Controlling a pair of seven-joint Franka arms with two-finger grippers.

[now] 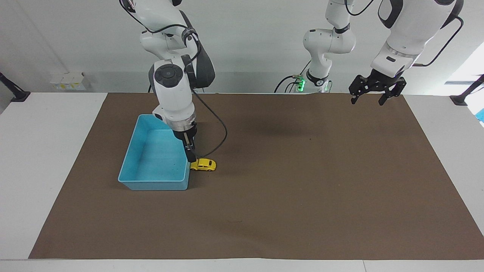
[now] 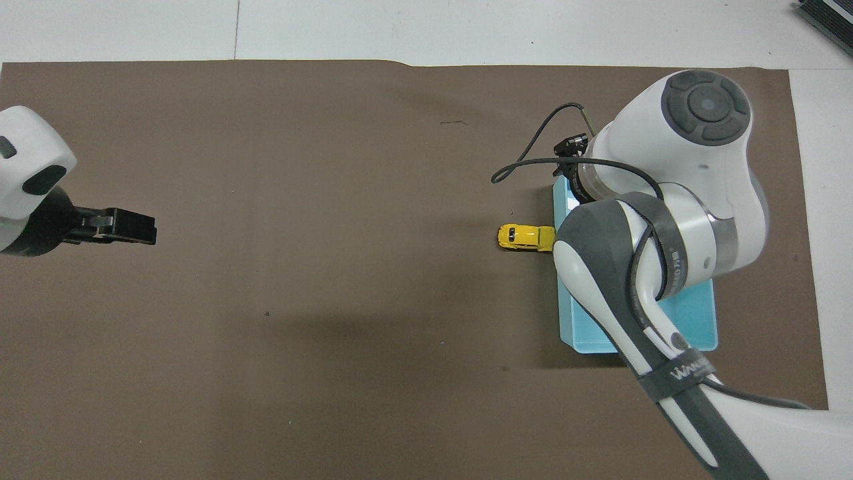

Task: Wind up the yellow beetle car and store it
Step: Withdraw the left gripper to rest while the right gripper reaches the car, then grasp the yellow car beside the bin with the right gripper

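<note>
A white desk (image 1: 45,158) carries a wide brown mat (image 1: 302,189), with a pale wall at my back. Toward my right arm's end of the mat sits an open light-blue bin (image 1: 151,180). The yellow beetle car (image 1: 203,164) stands on its wheels on the mat just beside the bin's wall that faces the middle of the desk; whether it touches that wall I cannot tell.

My right gripper (image 1: 192,154) hangs well up, pointing down over that same wall of the bin, its tips much higher than the car and farther out from me. It holds nothing, and its fingers stand apart, though edge-on they look like one dark blade. From overhead my right arm's white and grey casing covers most of the bin and the gripper.

My left gripper (image 1: 373,96) waits high over the mat, toward my left arm's end, well apart from the car. Its fingers (image 1: 354,99) are spread wide and empty.
</note>
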